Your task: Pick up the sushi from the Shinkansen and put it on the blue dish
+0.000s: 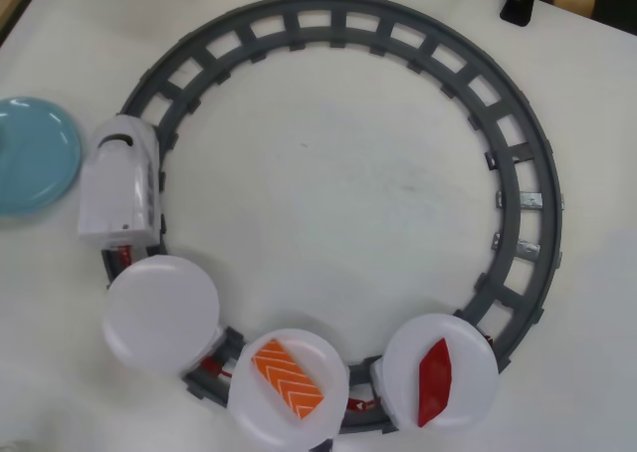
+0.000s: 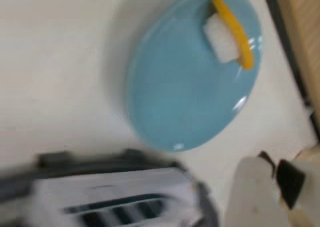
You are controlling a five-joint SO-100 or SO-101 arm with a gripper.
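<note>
- The sushi [image 2: 231, 31], a yellow slab on a white block, lies on its side on the blue dish [image 2: 185, 92] in the wrist view, close to the dish's upper rim.
- From overhead the blue dish [image 1: 35, 158] sits at the tabletop's left edge, partly cut off by the frame, and the sushi on it falls outside the picture.
- The Shinkansen [image 1: 121, 181] stands on the left bend of the grey ring track [image 1: 518, 163], just beside the dish, its nose toward the tabletop's far edge.
- In the wrist view the Shinkansen [image 2: 115, 199] is a motion-blurred white and dark smear along the bottom edge; its windows barely read.
- Behind it trail three round white plates: the first plate [image 1: 161, 313] is bare, the middle plate [image 1: 291, 387] carries an orange white-striped piece [image 1: 288, 378], and the last plate [image 1: 440, 370] a dark red pointed piece [image 1: 434, 380].
- The middle plate is clipped by the overhead frame's lower edge.
- Both pale fingers of the pincer [image 2: 272, 187] with their dark tips show at the wrist view's bottom right corner, above the white tabletop [image 1: 338, 203]; whether the jaws are apart or together I cannot tell, and it holds nothing visible.
- A dark object at the tabletop's far right corner is too cropped to identify.
</note>
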